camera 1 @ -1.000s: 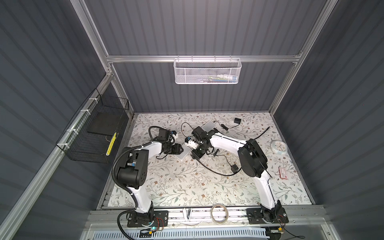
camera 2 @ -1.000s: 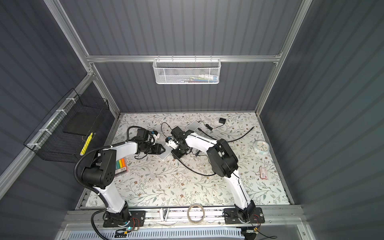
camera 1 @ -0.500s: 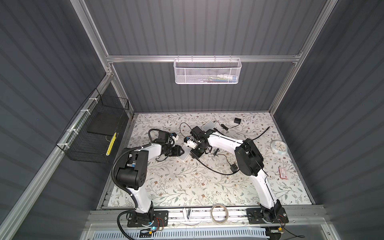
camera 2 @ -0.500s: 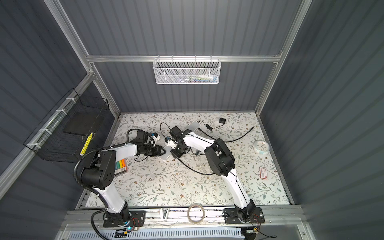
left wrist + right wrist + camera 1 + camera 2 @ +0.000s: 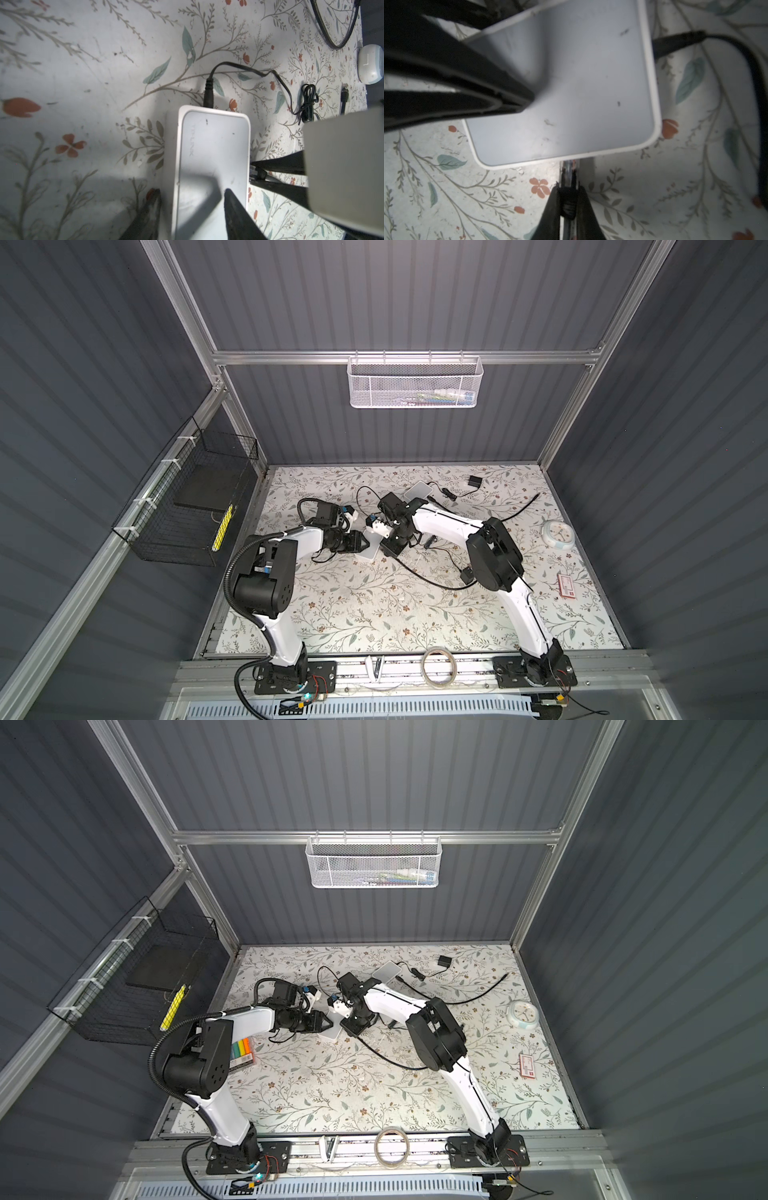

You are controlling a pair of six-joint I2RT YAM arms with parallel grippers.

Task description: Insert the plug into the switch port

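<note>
Obs. white TP-Link switch flat on floral mat, btw the two grippers, a bit left of mat centre in both top views. Noted black barrel pwr connector butted into one short end, thin lead looping off across mat. Found R gripper clenched on clear RJ45 plug, plug pinched btw fingers, nose aimed at one long side of switch and touching that edge. Port hidden under rim; cannot tell insertion depth, if any. Saw L gripper w/ jaws apart, grasping nothing: one fingertip over switch top face, other just beside long edge opposite plug, low near mat. Cannot tell contact vs. hover for top fingertip. Logged round white clock well apart, near R edge of mat.
</note>
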